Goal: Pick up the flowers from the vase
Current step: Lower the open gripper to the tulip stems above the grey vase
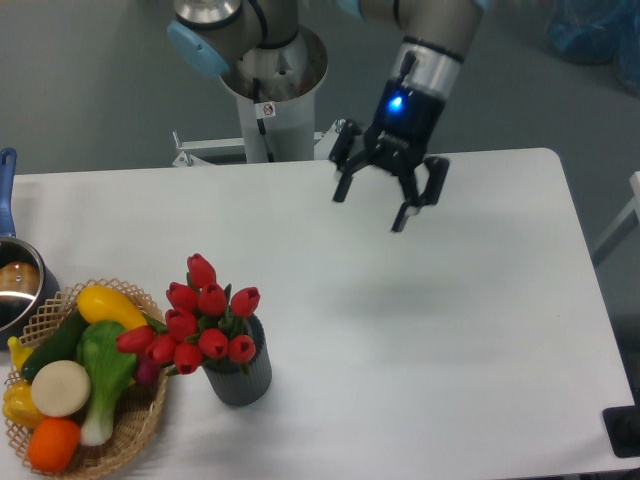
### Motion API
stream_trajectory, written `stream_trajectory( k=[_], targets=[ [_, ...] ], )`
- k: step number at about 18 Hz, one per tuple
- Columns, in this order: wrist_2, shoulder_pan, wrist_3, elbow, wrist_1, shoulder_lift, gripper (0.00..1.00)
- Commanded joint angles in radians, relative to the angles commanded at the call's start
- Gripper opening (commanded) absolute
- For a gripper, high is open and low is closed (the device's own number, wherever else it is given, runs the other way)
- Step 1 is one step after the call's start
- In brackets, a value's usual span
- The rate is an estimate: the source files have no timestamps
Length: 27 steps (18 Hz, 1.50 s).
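None of the lift was done: the bunch of red tulips with green leaves (203,322) stood in the small ribbed dark grey vase (240,375) on the white counter (420,340). Well apart, the black two-finger pincer (372,205) hung wide and empty, approach and grasp both remaining.

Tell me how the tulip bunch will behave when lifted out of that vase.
The flowers probably lift as one bunch. They lean left, so the small vase might tip or drag along. The heads look top-heavy and may sway.

Red flowers (200,320), dark grey ribbed vase (240,378); white table (420,340); black gripper (369,209), blue light.
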Motion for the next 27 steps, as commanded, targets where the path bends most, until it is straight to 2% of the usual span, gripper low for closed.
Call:
stream_trajectory(
  k=[2, 6, 10, 18, 22, 27],
  targets=[
    [-0.075, -0.020, 0.006, 0.002, 0.003, -0.025, 1.00],
    [-0.157, -0.046, 0.040, 0.015, 0.006, -0.074, 1.00],
    [-0.187, -0.080, 0.038, 0.002, 0.005, -0.103, 1.00],
    [-0.261, -0.086, 0.031, -0.014, 0.005, -0.163, 1.00],
    [-0.319, -0.087, 0.029, 0.009, 0.015, -0.201, 1.00],
    [-0.325, -0.104, 0.029, 0.078, 0.015, -0.272, 1.00]
  ],
)
